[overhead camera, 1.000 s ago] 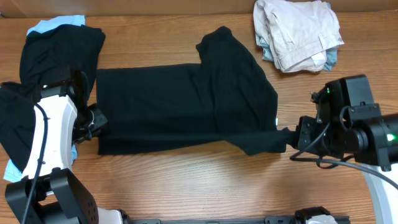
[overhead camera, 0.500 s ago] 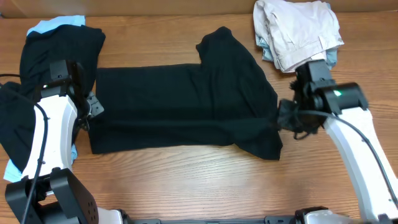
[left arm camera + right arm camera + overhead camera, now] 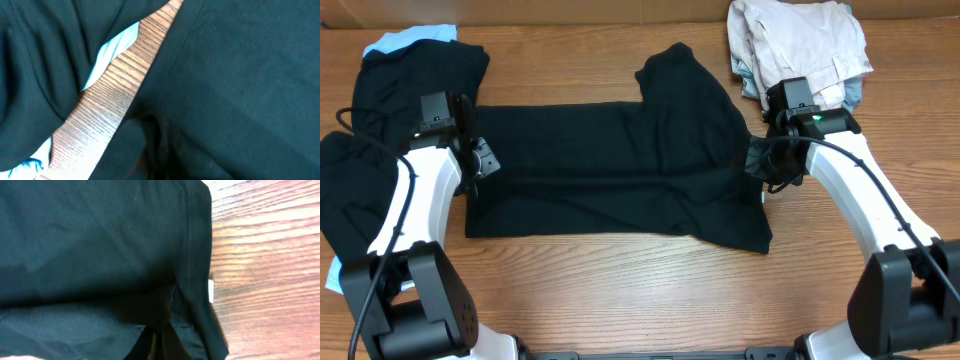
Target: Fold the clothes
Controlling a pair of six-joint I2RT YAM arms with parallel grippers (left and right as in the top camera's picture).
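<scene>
Right wrist shows black shirt (image 3: 100, 245) with small white label (image 3: 210, 291).

You see a plain black shirt (image 3: 610, 170) on a counter (image 3: 620, 290) of warm brown, streaky wood grain. Its label (image 3: 210, 291) is white (a mere fleck). The heap (image 3: 410, 85) is black too, edged with light blue cloth (image 3: 410, 38); the pile (image 3: 800, 50) is white and light blue.

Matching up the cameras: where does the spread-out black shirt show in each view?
Overhead: shirt across the middle.
Left wrist: shirt fills the right side, past a diagonal strip of table.
Right wrist: shirt fills the left, hem running down the picture.
Shared landmark: the wooden table, bare beside the shirt's edge in all three.
</scene>
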